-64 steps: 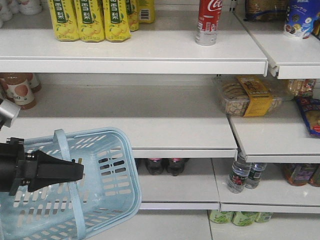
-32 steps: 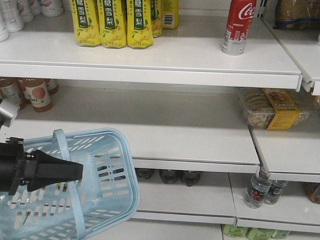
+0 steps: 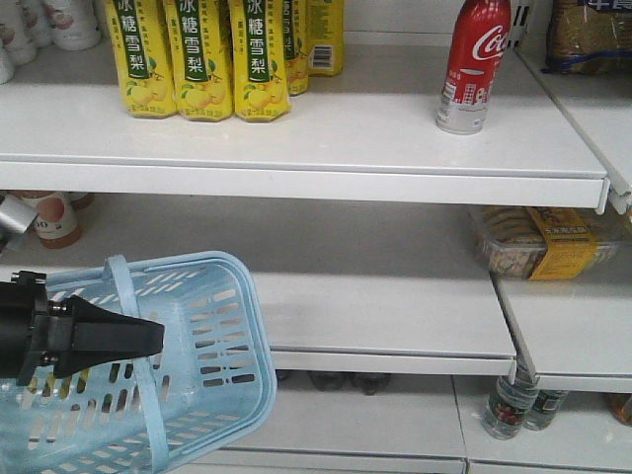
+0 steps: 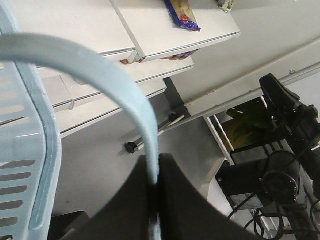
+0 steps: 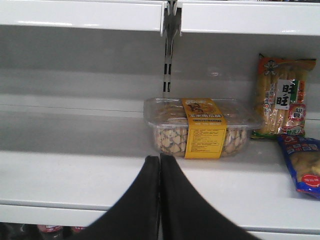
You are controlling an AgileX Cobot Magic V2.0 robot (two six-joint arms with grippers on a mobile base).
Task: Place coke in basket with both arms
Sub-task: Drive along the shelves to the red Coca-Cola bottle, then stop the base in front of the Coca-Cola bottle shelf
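exterior front-facing view: the coke [image 3: 475, 66] stands upright on the top shelf [image 3: 346, 128], toward its right end and well apart from the yellow pear-drink bottles [image 3: 207, 59] at the left. nothing touches it, so the pick has not begun. the basket [image 3: 232, 336] hangs low at the left, tilted with its mouth facing up and to the right, and as far as this view shows it holds nothing.

done so far: the basket is in hand. the left pincer [image 3: 153, 336] sits across it, and the left wrist view shows that pincer clamped on the thin blue handle [image 4: 100, 70], the strap nipped between the two black fingers.

left to do, as i judge it: reach the bottle, grip it, carry it over the basket mouth and let go.

the right pincer [image 5: 160, 162] has its fingers pressed together with nothing between them. its own camera looks at a clear snack box [image 5: 200, 127] with a yellow band on the middle shelf [image 5: 75, 175], and the coke is not in that view. so the bottle probably sits a shelf level above this pincer, though the front camera does not show the right arm and i cannot place it more exactly. the pincer would need to rise and spread before any grasp.
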